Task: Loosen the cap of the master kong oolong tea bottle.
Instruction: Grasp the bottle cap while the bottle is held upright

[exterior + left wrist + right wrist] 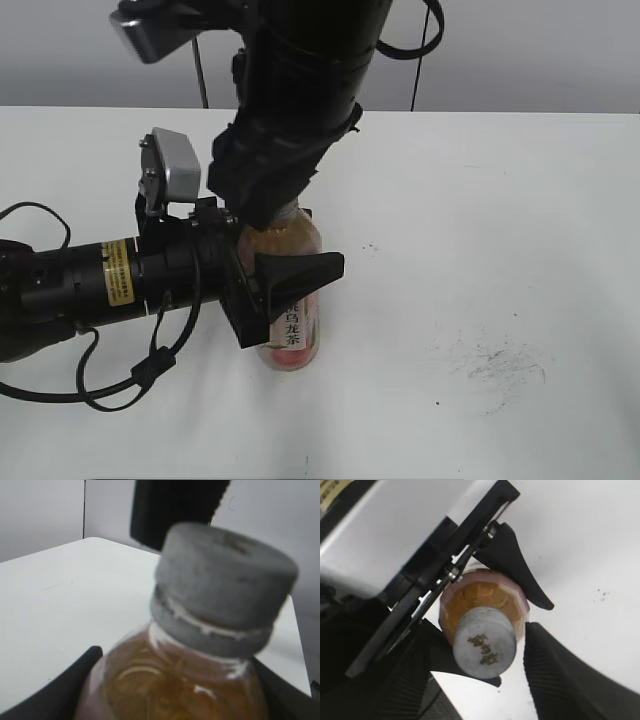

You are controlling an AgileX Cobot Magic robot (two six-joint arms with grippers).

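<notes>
The master kong oolong tea bottle (292, 335) stands upright on the white table, amber tea above its pink label. My left gripper (285, 285) is shut on the bottle's body from the left; its black fingers flank the shoulder in the left wrist view (175, 700). The grey cap (225, 575) sits on the neck, with dark characters on top in the right wrist view (485, 642). My right gripper (485, 680) comes down from above, open, one finger on each side of the cap, with a gap showing on the right. The right arm hides the cap in the exterior view.
The white table (480, 200) runs to the right of the bottle, with dark scuff marks (495, 365) at the front right. The left arm's cable (120, 385) loops at the front left. A grey wall stands behind.
</notes>
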